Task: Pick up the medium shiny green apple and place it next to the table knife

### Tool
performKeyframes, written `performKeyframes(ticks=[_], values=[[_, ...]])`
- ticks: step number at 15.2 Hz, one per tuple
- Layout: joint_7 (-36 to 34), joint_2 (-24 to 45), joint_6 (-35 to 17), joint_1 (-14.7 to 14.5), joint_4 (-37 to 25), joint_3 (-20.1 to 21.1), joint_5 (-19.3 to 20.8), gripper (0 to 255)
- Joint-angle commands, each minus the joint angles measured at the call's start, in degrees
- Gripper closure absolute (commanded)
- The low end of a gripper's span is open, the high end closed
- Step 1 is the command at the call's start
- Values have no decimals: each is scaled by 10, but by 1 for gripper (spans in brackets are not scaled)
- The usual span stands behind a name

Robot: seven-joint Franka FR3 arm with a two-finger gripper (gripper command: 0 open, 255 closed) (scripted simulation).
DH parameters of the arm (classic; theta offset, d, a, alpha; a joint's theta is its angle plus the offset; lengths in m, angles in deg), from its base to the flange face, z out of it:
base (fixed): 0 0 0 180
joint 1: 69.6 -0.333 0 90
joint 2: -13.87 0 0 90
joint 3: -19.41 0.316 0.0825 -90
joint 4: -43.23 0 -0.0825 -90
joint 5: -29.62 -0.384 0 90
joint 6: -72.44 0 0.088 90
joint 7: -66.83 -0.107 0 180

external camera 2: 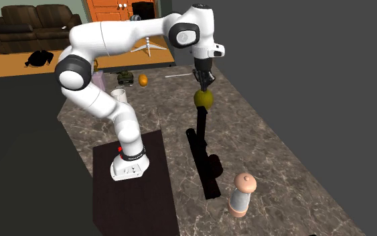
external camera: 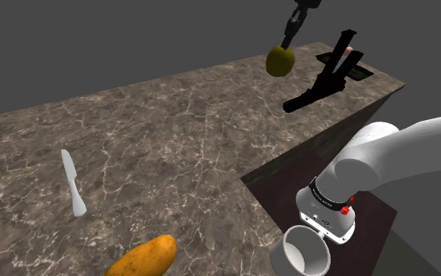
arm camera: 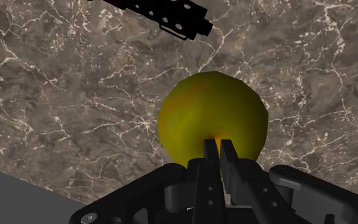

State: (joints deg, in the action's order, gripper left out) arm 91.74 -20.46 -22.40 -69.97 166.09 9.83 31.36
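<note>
Under the claw (external camera: 287, 43), listed by size:

1. Bench (external camera: 171, 133). Brown stone top with pale veining. It spreads out below the claw on all sides.

2. Arm (external camera 2: 106, 40). White with dark joints, arching from its stand to the claw.

3. Gun-shaped object (external camera: 328, 74). All black and long, lying on the bench just beside and below the claw.

4. Mango (external camera: 144, 257). Orange-yellow, on the bench well apart from the claw.

5. Table knife (external camera: 73, 184). Plain white, lying flat on the bench well apart from the claw, with the mango near it.

6. Apple (arm camera: 212, 118). Yellow-green and glossy, hanging at the claw's tips and seemingly lifted clear of the bench.
   - Handling, as judged: firm and round, of moderate weight. The slick skin is liable to slip, and the fruit would bruise if dropped.
   - Best hold, as judged: across the widest girth. The present hold is narrow and sits at the crown, so the apple may swing or twist in transit.

7. Claw. Two black fingers drawn almost together, a sliver of gap between them. They pinch the apple's top, apparently at the stem, and touch nothing else.
</note>
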Motion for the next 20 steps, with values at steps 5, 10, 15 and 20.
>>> performKeyframes(ticks=[5, 10, 15, 20], values=[[-1, 15, 42, -2, -57, 1, -3, 255], [-66, 34, 15, -22, -49, 53, -25, 255], [-129, 68, -13, -41, -57, 103, -43, 255], [-191, 116, -40, -60, -82, 152, -54, 255]])
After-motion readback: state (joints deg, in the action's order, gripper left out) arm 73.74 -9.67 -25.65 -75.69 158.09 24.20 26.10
